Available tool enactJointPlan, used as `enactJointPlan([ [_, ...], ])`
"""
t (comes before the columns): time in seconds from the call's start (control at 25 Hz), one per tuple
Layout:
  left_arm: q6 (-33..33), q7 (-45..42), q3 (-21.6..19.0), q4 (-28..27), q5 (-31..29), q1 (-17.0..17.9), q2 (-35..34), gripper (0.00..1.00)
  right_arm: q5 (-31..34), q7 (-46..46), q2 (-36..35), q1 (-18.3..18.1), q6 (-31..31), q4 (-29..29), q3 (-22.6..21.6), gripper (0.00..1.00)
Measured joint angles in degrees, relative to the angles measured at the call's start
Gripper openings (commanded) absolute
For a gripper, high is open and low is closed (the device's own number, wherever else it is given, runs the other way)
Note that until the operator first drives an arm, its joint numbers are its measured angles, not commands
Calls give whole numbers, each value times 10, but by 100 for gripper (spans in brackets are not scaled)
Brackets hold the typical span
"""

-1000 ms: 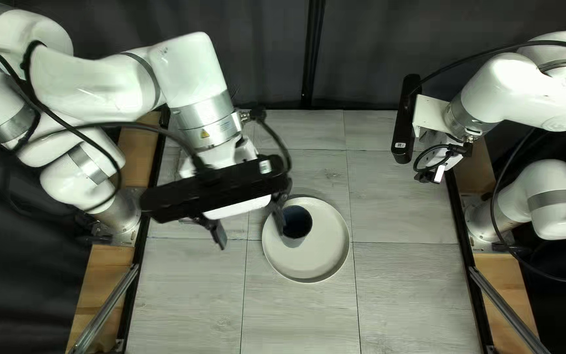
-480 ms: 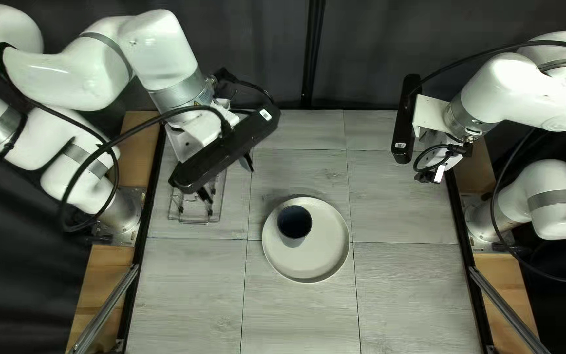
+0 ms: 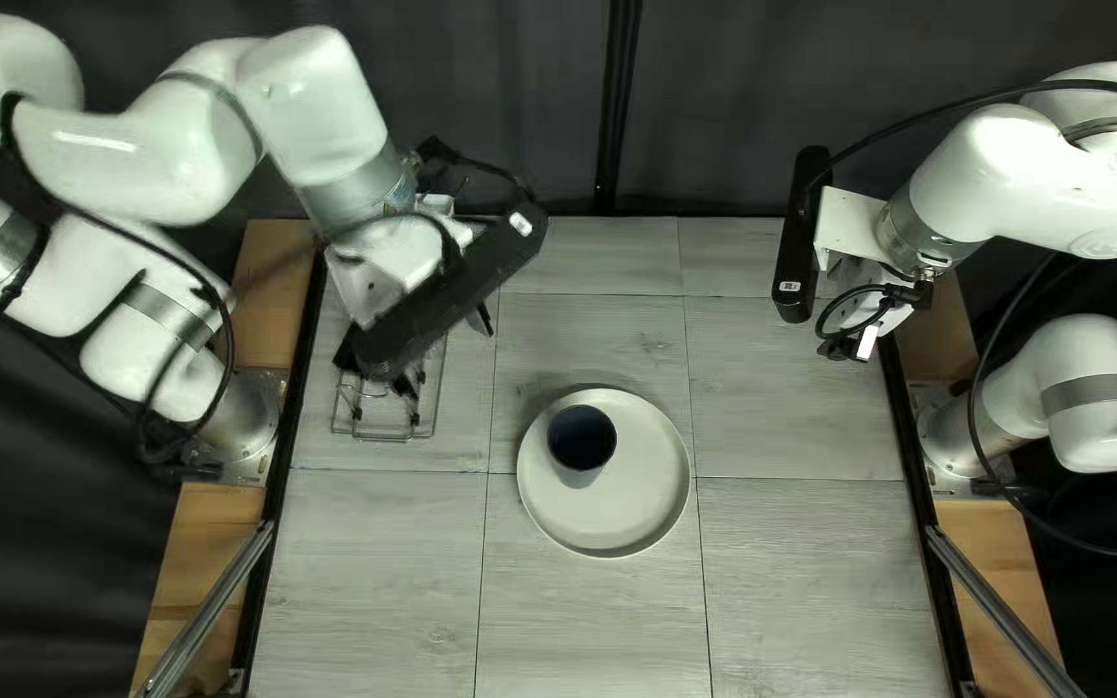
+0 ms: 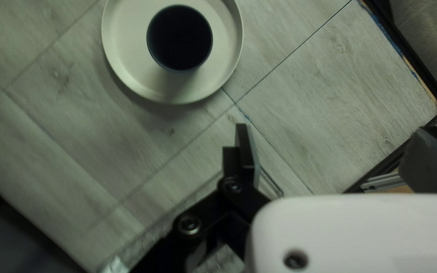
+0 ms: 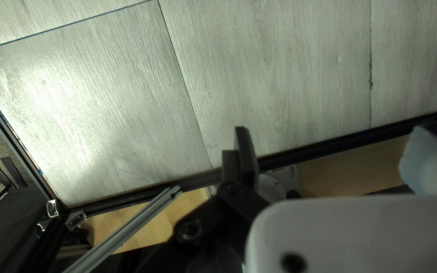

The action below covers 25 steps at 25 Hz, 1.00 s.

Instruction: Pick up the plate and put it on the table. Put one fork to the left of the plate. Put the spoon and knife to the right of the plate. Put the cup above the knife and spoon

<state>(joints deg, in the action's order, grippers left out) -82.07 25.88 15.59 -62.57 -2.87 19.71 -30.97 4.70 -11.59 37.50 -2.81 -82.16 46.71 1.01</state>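
Off-white plate [image 3: 643, 485]: flat on the pale grey table [image 3: 791, 569], near its middle. In the left wrist view it lies ahead of the gripper, well apart from the black finger.
Blue-black cup [image 3: 582, 438]: upright in the plate, mouth up, off centre. In the top left view it sits toward the plate's upper left, with bare plate showing most to its lower right.
Left gripper [image 3: 447, 354]: wide, its fingers well apart and nothing held between them. It hangs over the rack, at the left of the table.
Clear rack [image 3: 384, 431]: on the table near its left edge, partly hidden by the left arm [image 3: 319, 110]. Small dark parts show in it; what they are, I cannot tell.
Right gripper [image 3: 859, 334]: wide too, holding nothing, near the table's right edge. Its wrist view has bare boards ahead and the table's black border crossing behind the finger.
Black bars: one [image 3: 455, 291] across the left wrist, one [image 3: 798, 239] across the right.
Metal rails: one [image 3: 210, 608] by the table's left edge, another [image 3: 1005, 608] by its right, both slanting over wood [image 3: 203, 543].
Dark curtain [image 3: 740, 104]: beyond the far edge, in folds.
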Motion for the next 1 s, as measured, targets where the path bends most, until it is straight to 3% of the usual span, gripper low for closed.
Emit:
enactJointPlan([
  [0.28, -47, 31, 75, 22, -58, -66, -20, 100, 0, 0, 0, 0, 0, 0, 0, 100],
  [0.6, -48, 43, 94, 29, -65, -75, -25, 100, 0, 0, 0, 0, 0, 0, 0, 100],
  [1.0, 9, 148, 194, 44, -127, -99, 20, 100, 0, 0, 0, 0, 0, 0, 0, 100],
])
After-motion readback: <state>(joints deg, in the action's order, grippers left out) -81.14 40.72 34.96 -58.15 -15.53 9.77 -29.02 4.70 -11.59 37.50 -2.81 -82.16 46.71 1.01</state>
